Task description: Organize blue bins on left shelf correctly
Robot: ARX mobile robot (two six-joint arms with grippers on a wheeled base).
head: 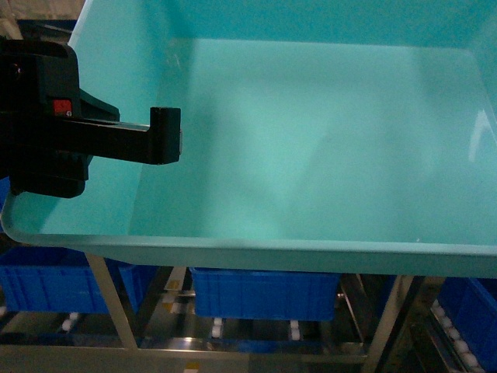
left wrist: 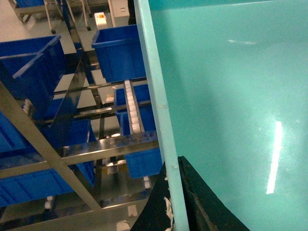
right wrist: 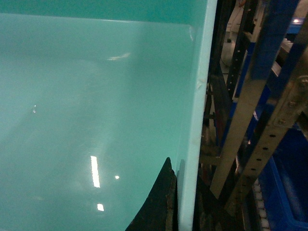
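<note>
Clamping the left wall of the turquoise bin [head: 311, 155], the left gripper [head: 167, 136] has one black finger [left wrist: 202, 202] inside and one outside. Beneath the raised bin stands the steel shelf [head: 116, 303] with royal-blue bins [head: 264, 291]. Opposite, the right gripper [right wrist: 175, 202] pinches the right wall.

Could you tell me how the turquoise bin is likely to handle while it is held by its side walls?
The turquoise bin looks empty, so it is probably light for its size. Its walls are smooth and glossy, so the left gripper and right gripper, each pinching a thin rim, might slip. Being wide and shallow, it may flex or tilt if the arms move unevenly.
</note>
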